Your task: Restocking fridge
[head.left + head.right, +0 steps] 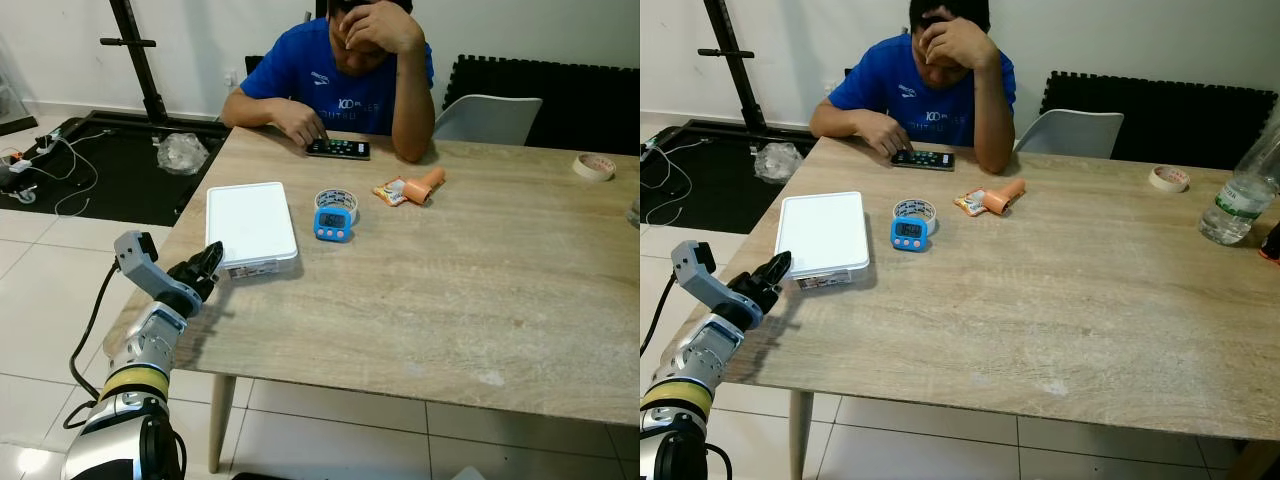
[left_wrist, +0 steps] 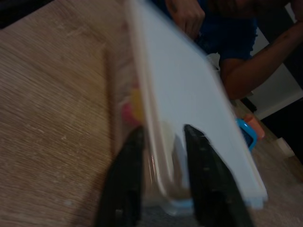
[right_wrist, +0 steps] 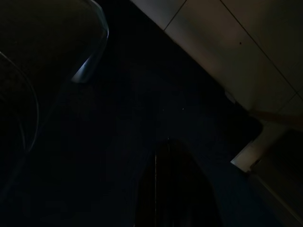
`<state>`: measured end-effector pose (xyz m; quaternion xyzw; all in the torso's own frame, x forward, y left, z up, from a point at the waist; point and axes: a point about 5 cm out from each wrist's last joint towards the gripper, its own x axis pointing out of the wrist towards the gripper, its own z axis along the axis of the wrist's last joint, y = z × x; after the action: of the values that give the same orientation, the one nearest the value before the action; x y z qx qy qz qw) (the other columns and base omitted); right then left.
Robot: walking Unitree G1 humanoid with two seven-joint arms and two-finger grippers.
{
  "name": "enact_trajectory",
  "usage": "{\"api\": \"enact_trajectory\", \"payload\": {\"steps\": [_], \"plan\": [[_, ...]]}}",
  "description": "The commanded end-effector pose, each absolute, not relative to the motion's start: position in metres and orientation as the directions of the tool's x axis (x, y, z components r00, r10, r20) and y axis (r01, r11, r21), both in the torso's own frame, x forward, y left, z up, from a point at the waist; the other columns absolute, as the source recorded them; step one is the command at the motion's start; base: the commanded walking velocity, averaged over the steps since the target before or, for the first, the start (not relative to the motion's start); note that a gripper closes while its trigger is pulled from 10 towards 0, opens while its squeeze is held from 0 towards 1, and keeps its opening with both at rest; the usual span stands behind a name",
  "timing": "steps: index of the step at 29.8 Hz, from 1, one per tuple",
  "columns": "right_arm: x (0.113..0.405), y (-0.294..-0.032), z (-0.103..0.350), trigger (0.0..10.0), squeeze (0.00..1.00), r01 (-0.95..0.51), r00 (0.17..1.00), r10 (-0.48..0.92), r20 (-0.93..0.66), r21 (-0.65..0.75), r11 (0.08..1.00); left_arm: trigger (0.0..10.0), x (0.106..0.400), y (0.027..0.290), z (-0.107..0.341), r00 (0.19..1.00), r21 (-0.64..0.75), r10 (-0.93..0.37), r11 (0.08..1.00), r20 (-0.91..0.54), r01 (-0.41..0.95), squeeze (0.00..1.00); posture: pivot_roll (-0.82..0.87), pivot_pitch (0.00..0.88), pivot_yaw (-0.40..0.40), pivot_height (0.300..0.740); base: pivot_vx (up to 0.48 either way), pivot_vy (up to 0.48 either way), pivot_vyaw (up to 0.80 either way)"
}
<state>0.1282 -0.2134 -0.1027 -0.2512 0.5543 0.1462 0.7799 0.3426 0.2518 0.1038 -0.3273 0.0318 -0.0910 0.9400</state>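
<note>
A flat white lidded box (image 1: pixel 250 225) lies on the wooden table (image 1: pixel 450 300) near its left edge. My left gripper (image 1: pixel 210 263) is at the box's near left corner. In the left wrist view its two black fingers (image 2: pixel 125 179) close on the box's rim (image 2: pixel 189 104), one against the clear side wall and one on the lid. Yellow and red contents show faintly through the wall. In the dark right wrist view my right gripper (image 3: pixel 165 189) hangs over the floor with its fingers together.
A person (image 1: pixel 340 70) sits at the far side with a hand on a phone (image 1: pixel 338 148). A blue timer (image 1: pixel 333 225), tape roll (image 1: pixel 336 200) and orange packet (image 1: pixel 410 188) lie mid-table. A water bottle (image 1: pixel 1245 190) stands far right. Tiled floor lies below the near edge.
</note>
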Motion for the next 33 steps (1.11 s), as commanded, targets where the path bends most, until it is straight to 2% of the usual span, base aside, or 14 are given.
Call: {"api": "enact_trajectory", "payload": {"steps": [1, 14, 19, 21, 23, 25, 26, 27, 30, 33], "plan": [[0.126, -0.214, -0.103, 10.0, 0.0, -0.51, 0.33, -0.048, -0.943, -0.222, 0.831, 0.0, 0.338, 0.244, 0.089, 0.976, -0.645, -0.207, 0.755, -0.064, 0.118, 0.0, 0.03, 0.066, -0.027, 0.74, 0.0, 0.0, 0.0], [0.13, -0.215, -0.102, 10.0, 0.0, -0.512, 0.337, -0.047, -0.94, -0.225, 0.829, 0.0, 0.337, 0.242, 0.087, 0.973, -0.657, -0.222, 0.743, -0.065, 0.125, 0.0, 0.04, 0.06, -0.028, 0.74, 0.0, 0.0, 0.0], [0.132, -0.215, -0.101, 10.0, 0.0, -0.505, 0.346, -0.05, -0.937, -0.231, 0.831, 0.0, 0.34, 0.237, 0.1, 0.965, -0.709, -0.258, 0.67, 0.054, 0.219, 0.0, 0.04, 0.056, -0.028, 0.74, 0.0, 0.0, 0.0], [0.133, -0.212, -0.101, 10.0, 0.0, -0.469, 0.361, -0.035, -0.932, -0.213, 0.857, 0.0, 0.34, 0.231, 0.119, 0.923, -0.737, -0.317, 0.567, 0.217, 0.368, 0.0, 0.04, 0.056, -0.028, 0.74, 0.0, 0.0, 0.0], [0.133, -0.212, -0.101, 10.0, 0.0, -0.469, 0.361, -0.035, -0.932, -0.213, 0.857, 0.0, 0.34, 0.231, 0.119, 0.923, -0.737, -0.317, 0.567, 0.217, 0.368, 0.0, 0.04, 0.056, -0.028, 0.74, 0.0, 0.0, 0.0], [0.132, -0.208, -0.102, 10.0, 0.0, -0.437, 0.371, -0.007, -0.929, -0.182, 0.881, 4.6, 0.331, 0.221, 0.138, 0.83, -0.698, -0.411, 0.464, 0.377, 0.546, 0.0, 0.03, 0.056, -0.028, 0.74, 0.0, 0.0, 0.0], [0.132, -0.208, -0.102, 10.0, 0.0, -0.437, 0.371, -0.007, -0.929, -0.182, 0.881, 4.6, 0.331, 0.221, 0.138, 0.83, -0.698, -0.411, 0.464, 0.377, 0.546, 0.0, 0.03, 0.056, -0.028, 0.74, 0.0, 0.0, 0.0], [0.132, -0.209, -0.102, 10.0, 0.0, -0.429, 0.373, -0.006, -0.928, -0.178, 0.885, 10.0, 0.321, 0.213, 0.15, 0.748, -0.644, -0.475, 0.399, 0.464, 0.653, 0.0, 0.03, 0.058, -0.028, 0.74, 0.0, 0.0, 0.0], [0.131, -0.214, -0.101, 10.0, 0.0, -0.426, 0.373, -0.015, -0.928, -0.186, 0.885, 10.0, 0.314, 0.209, 0.156, 0.705, -0.607, -0.499, 0.376, 0.505, 0.701, 0.0, 0.02, 0.061, -0.029, 0.74, 0.0, 0.0, 0.0], [0.132, -0.216, -0.1, 10.0, 0.0, -0.426, 0.375, -0.017, -0.927, -0.188, 0.885, 10.0, 0.313, 0.209, 0.159, 0.699, -0.601, -0.495, 0.372, 0.516, 0.707, 0.0, 0.03, 0.062, -0.032, 0.74, 0.0, 0.0, 0.0]]}}
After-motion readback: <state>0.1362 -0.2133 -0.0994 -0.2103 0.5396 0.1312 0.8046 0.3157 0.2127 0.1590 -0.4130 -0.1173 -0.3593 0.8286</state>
